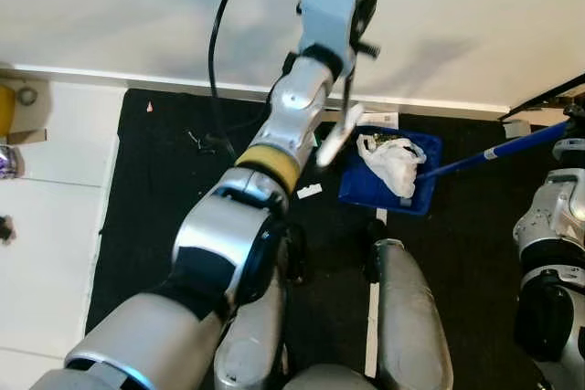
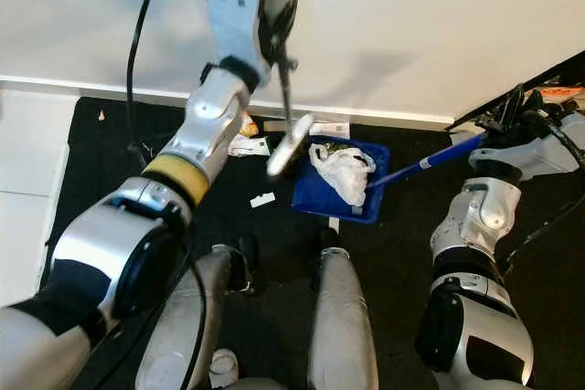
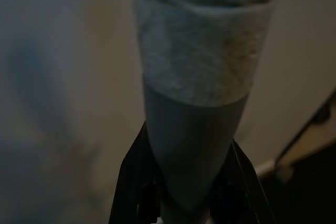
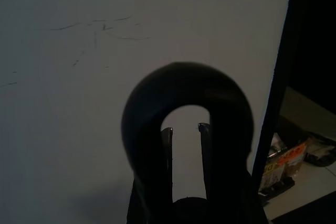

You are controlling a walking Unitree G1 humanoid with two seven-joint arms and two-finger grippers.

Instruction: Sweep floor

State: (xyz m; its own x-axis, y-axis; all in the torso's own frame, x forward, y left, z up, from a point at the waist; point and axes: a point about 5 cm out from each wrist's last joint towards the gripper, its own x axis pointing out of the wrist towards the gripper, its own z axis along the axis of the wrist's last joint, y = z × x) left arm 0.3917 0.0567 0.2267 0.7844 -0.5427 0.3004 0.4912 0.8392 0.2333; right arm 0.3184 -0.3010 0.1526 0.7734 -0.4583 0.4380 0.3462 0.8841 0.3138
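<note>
The left gripper (image 3: 181, 182) is clamping a broom handle (image 3: 197, 77) at upper centre of the frame. The right gripper (image 4: 185, 129) is closing around a black loop handle (image 4: 184, 87). The blue dustpan (image 1: 366, 184) is lying centre-right on dark floor (image 1: 155, 189), holding a crumpled white bag (image 1: 393, 163).

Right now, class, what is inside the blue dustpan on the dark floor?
Inside the blue dustpan lies a crumpled white plastic bag with some dark debris behind it. Whatever sits beneath the bag is covered.
</note>
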